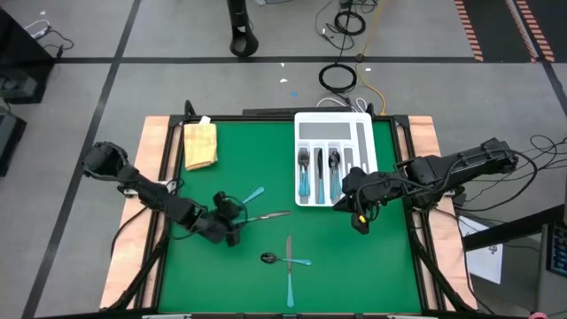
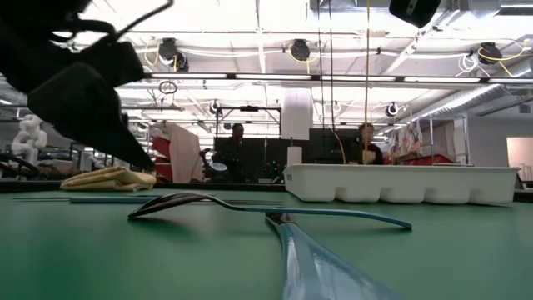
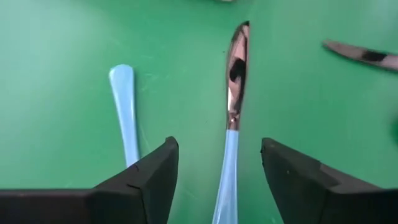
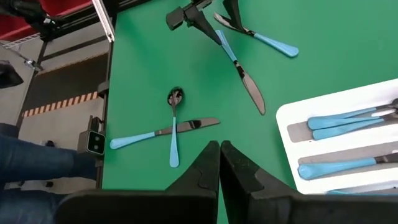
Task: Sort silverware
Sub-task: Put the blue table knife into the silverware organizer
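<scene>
While the left gripper [image 1: 237, 220] hovers with fingers [image 3: 146, 180] apart astride a knife [image 3: 232, 99] lying on the green table [image 1: 390, 266], the right gripper [image 4: 219, 163] waits with fingers together near the white tray [image 1: 306, 124], which holds sorted silverware [image 1: 317, 173].

white tray [image 1: 310, 124] far side of green table [image 1: 354, 257]; yellow cloth [image 1: 200, 144] far-left corner
</scene>
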Motion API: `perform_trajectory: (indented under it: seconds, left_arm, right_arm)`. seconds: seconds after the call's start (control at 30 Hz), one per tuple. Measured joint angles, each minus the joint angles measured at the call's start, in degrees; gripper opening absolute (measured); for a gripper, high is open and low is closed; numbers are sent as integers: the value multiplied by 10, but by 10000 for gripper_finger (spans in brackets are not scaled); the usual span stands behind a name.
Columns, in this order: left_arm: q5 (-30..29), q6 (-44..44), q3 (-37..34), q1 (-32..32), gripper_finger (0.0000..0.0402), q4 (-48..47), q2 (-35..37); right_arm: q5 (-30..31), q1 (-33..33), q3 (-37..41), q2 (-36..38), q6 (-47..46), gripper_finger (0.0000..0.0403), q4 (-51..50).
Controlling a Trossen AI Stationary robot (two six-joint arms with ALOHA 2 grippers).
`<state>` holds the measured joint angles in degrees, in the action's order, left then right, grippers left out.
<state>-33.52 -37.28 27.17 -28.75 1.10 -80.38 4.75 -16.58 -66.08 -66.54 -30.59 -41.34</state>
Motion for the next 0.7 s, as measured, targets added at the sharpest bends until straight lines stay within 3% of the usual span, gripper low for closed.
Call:
perform_trajectory:
  seconds: [0.23,0.4,0.7]
  left_arm:
    - [-86,-27,-28,-48,240,91,-9]
    - [-94,5,-31,-52,241,134,-37]
    - [-109,-12,-31,-49,241,188,-147]
  right_arm:
    - [1,0,0,0,2,0,-1]
    - [15,0,0,0,5,0,-4]
    - [16,0,0,0,11,0,-2]
